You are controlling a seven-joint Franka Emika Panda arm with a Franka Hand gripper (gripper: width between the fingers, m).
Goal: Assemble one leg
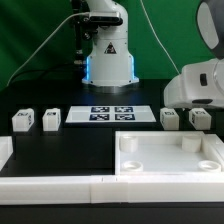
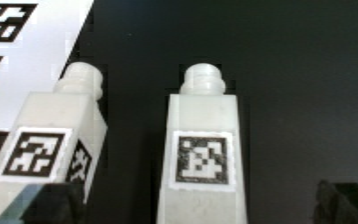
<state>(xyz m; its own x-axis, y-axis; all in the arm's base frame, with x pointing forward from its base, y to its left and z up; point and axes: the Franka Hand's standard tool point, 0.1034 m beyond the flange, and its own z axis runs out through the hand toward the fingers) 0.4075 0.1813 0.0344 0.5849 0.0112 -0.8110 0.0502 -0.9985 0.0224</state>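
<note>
Four small white legs with tags lie on the black table in the exterior view: two on the left [image 1: 22,121] [image 1: 50,119] and two on the right [image 1: 170,118] [image 1: 198,119]. The arm's white hand [image 1: 198,85] hangs over the right pair. In the wrist view two legs lie side by side, each with a round peg at its far end. My gripper [image 2: 197,206] is open, and its dark fingertips [image 2: 350,200] stand either side of one leg [image 2: 202,135], above it and not touching. The other leg [image 2: 60,135] lies beside it.
The marker board [image 1: 110,114] lies between the two pairs of legs and shows in the wrist view [image 2: 25,30]. A large white square tray-like part [image 1: 165,157] with round corner holes sits in front. A white rail [image 1: 60,188] runs along the near edge. The robot base [image 1: 108,50] stands behind.
</note>
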